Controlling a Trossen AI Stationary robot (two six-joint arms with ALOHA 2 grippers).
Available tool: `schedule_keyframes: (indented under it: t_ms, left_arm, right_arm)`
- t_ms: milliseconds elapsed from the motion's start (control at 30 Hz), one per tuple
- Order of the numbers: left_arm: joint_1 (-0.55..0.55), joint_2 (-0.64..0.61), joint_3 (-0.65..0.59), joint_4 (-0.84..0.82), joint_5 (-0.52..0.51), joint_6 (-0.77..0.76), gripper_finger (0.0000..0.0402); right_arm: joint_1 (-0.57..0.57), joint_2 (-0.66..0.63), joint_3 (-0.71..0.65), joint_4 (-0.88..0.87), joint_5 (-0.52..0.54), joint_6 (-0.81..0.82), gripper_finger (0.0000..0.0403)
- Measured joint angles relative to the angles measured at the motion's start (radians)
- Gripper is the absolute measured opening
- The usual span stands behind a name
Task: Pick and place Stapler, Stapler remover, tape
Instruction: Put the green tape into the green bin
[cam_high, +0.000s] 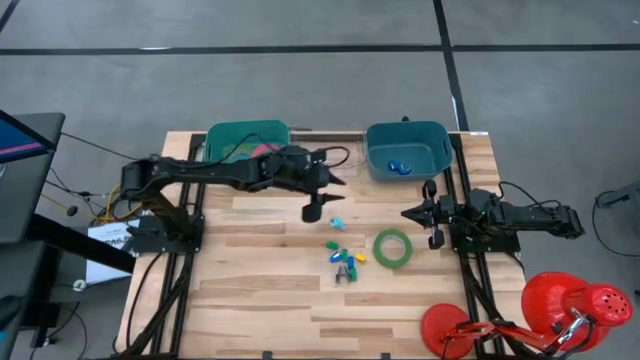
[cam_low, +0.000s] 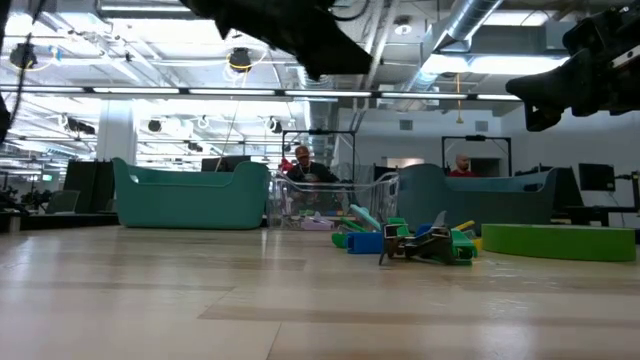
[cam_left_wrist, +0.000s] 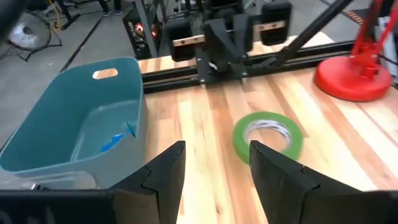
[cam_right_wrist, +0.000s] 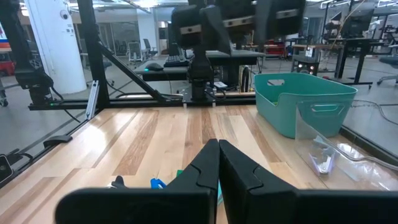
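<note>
Two bins stand along the far edge of the table (cam_high: 260, 300), seen from above: a green bin (cam_high: 246, 140) at about eleven o'clock from the table's middle and a blue bin (cam_high: 405, 150) at about one o'clock. A pinkish red patch shows inside the green bin, but whether it is a tape roll cannot be told. The blue bin holds a few small blue pieces (cam_high: 398, 167).

One green tape roll (cam_high: 393, 247) lies flat on the wood, at about three o'clock from the table's middle. Just beside it, toward nine o'clock, sits a cluster of small coloured pieces (cam_high: 343, 256), green, blue and yellow, several of them touching; their exact count cannot be told.

The left gripper (cam_high: 322, 196) hangs above the table at about twelve o'clock from the cluster, its fingers (cam_left_wrist: 163, 177) standing apart with nothing between them; past them its wrist camera sees the green tape roll.

The right gripper (cam_high: 418, 212) waits near the right table edge, at about one o'clock from the tape roll, fingers (cam_right_wrist: 202, 171) pressed together and empty.

One red lamp (cam_high: 560, 310) stands at the near right corner.
</note>
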Motion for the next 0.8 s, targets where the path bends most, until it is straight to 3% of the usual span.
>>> schedule_keyframes:
  t_ms: [433, 800]
  left_arm:
    - [-0.041, -0.282, -0.255, 0.0, 0.0, 0.0, 0.0168]
    - [-0.039, -0.432, -0.426, 0.002, 0.0, 0.0, 0.0168]
  right_arm:
    - [0.0, 0.0, 0.0, 0.0, 0.0, 0.0, 0.0]
    - [0.0, 0.0, 0.0, 0.0, 0.0, 0.0, 0.0]
